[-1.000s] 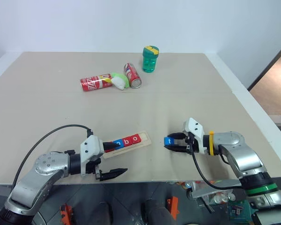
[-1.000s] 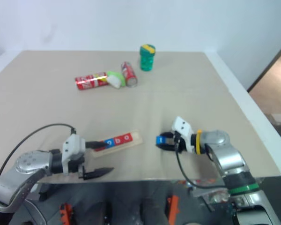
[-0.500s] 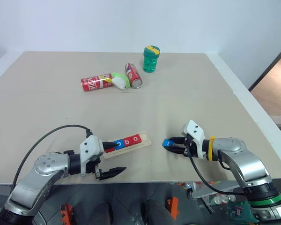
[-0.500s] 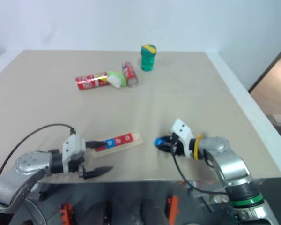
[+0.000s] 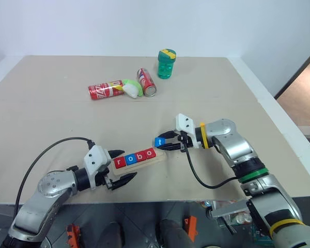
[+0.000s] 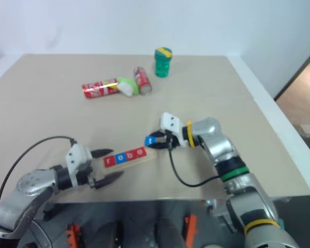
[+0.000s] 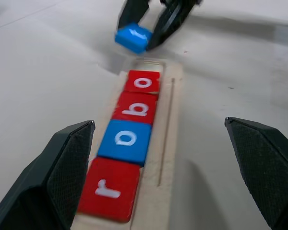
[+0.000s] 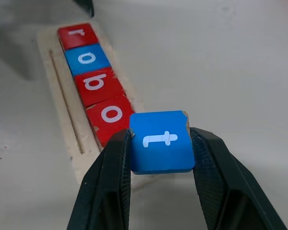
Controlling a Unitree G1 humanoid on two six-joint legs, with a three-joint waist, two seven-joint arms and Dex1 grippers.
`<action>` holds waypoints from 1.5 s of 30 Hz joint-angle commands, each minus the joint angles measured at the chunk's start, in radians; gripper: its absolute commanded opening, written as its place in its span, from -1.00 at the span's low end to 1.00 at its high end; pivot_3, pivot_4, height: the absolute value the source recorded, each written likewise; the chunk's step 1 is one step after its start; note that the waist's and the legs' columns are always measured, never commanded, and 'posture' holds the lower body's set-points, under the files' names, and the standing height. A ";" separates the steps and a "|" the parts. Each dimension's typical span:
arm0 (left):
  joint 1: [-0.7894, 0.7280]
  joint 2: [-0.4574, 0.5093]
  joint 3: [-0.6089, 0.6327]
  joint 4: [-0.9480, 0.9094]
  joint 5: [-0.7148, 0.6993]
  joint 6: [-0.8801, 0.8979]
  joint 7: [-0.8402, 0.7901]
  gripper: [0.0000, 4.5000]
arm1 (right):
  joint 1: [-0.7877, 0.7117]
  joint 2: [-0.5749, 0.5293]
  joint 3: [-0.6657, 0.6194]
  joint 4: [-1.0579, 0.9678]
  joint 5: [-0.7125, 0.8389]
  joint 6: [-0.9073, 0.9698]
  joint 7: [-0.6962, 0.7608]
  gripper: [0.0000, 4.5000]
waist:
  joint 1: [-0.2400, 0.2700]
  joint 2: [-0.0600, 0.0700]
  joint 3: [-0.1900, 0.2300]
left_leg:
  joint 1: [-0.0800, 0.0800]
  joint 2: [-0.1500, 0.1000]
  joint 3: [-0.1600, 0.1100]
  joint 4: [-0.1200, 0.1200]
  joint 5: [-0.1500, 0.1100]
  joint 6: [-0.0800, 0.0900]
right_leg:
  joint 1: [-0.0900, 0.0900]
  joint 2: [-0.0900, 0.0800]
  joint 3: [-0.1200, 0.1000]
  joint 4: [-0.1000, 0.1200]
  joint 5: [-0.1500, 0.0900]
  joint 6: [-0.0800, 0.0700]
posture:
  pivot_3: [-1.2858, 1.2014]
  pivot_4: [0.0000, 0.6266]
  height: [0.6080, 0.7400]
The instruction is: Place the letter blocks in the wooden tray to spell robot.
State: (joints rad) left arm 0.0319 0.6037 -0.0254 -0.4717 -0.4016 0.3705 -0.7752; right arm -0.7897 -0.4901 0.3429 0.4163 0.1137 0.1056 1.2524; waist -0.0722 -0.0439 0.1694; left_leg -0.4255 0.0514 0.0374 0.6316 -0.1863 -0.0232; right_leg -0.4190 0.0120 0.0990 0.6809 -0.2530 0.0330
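Observation:
The wooden tray (image 5: 162, 153) lies near the table's front edge with red r (image 7: 108, 189), blue o (image 7: 125, 139), red b (image 7: 137, 108) and red o (image 7: 143, 81) letter blocks in a row. Its right end slot is bare. My right gripper (image 5: 163, 144) is shut on the blue t block (image 8: 161, 140), holding it just above that right end, off the wood. My left gripper (image 7: 165, 167) is open at the tray's left end, one finger (image 7: 69, 163) on each side of it, touching nothing.
Two red soda cans (image 5: 105, 91) (image 5: 146, 82) lie at the back with a white and green object (image 5: 132, 89) between them. A green lidded container (image 5: 166, 64) stands behind them. The table's front edge runs just below the left gripper.
My right gripper has carried the blue t block left and upward, from the table right of the tray to its right end. The left gripper turned slightly toward the tray.

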 commanded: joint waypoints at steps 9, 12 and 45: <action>0.030 -0.007 0.038 -0.084 -0.012 -0.002 0.050 1.00 | -0.078 0.030 -0.004 0.137 -0.049 -0.142 0.101 -0.45 | 0.000 0.000 0.000 | 0.001 0.000 0.000 0.001 0.000 0.000 | 0.001 0.000 -0.001 0.000 0.000 0.000 | 0.03 -0.52 1.00; 0.032 -0.004 0.040 -0.086 -0.014 0.000 0.052 1.00 | -0.080 0.019 -0.008 0.144 -0.049 -0.147 0.129 -0.45 | 0.000 0.000 0.000 | 0.001 0.001 0.000 0.001 0.000 0.000 | 0.001 0.000 -0.001 0.000 0.000 0.000 | 0.03 -0.52 1.00; 0.016 0.010 0.055 -0.084 -0.036 0.029 0.041 1.00 | -0.118 0.053 -0.006 0.224 -0.064 -0.191 0.209 -0.45 | 0.000 0.000 0.000 | 0.002 0.001 0.000 0.001 0.000 0.000 | 0.001 0.001 -0.001 0.000 0.001 -0.001 | 0.03 -0.52 1.00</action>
State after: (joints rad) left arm 0.0608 0.6062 0.0094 -0.5279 -0.4236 0.4008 -0.7296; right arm -0.8773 -0.4467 0.3502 0.6520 0.0431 -0.0806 1.4420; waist -0.0726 -0.0436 0.1695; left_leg -0.4238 0.0527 0.0377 0.6324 -0.1861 -0.0230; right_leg -0.4183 0.0126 0.0981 0.6813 -0.2524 0.0326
